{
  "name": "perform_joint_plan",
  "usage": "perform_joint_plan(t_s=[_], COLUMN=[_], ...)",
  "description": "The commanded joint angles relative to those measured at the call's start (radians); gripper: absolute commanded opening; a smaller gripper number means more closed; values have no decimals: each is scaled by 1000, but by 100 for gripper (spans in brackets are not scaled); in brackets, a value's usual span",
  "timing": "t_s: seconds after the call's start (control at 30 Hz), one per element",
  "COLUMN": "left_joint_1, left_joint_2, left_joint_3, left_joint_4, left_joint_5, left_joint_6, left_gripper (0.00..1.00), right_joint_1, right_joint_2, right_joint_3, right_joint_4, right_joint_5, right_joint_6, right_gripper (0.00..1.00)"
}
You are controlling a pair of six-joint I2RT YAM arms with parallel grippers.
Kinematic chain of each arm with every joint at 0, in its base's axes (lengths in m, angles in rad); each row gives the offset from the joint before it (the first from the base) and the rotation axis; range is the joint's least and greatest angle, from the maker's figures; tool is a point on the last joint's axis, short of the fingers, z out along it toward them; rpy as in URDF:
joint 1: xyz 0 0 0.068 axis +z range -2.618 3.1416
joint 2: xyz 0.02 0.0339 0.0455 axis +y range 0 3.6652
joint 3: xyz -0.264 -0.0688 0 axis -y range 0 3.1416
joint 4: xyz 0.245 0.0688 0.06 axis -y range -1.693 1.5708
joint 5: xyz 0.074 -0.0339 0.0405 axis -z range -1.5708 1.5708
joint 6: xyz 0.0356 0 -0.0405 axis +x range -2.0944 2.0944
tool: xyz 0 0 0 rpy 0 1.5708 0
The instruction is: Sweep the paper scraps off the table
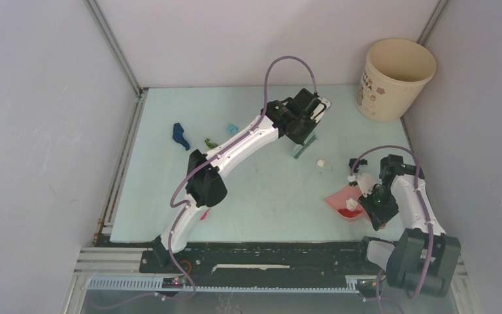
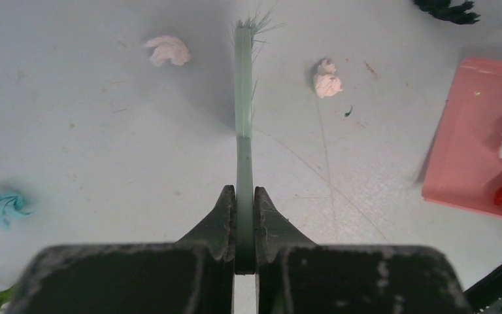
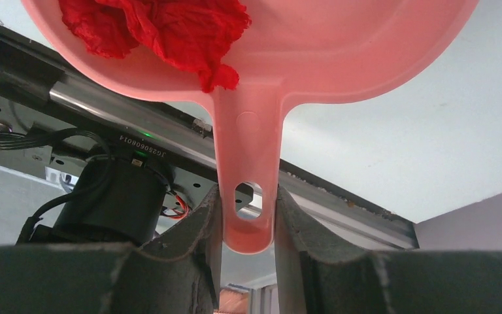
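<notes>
My left gripper (image 1: 308,125) is shut on the green hand brush (image 1: 299,148), which is held in the air above the table (image 1: 261,190); the left wrist view shows its jaws (image 2: 244,196) clamped on the brush (image 2: 243,98). Near the bristles lie two white scraps (image 2: 167,50) (image 2: 327,78). Other paper scraps on the table are dark blue (image 1: 180,135), teal (image 1: 232,129), green (image 1: 210,142) and white (image 1: 321,163). My right gripper (image 1: 369,196) is shut on the handle (image 3: 245,190) of the pink dustpan (image 1: 343,200), which holds a red scrap (image 3: 157,29).
A cream bucket (image 1: 392,78) stands at the back right corner. Grey walls close in the table on three sides and a black rail (image 1: 255,252) runs along the near edge. A dark scrap (image 1: 354,163) lies just behind the dustpan.
</notes>
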Motion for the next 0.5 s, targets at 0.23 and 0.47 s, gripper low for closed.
perform_joint_plan(t_s=[0.23, 0.47], left_joint_1=[-27, -61], left_joint_2=[23, -40], left_joint_3=[-54, -115], left_joint_4=[153, 166], left_joint_5=[238, 327], left_joint_6=[-43, -87], left_gripper=[0, 0], right_joint_1=[102, 105], right_joint_2=[167, 237], right_joint_3=[6, 32], right_joint_4=[137, 206], right_joint_5=[24, 3], right_joint_6=[99, 135], right_gripper=[0, 0])
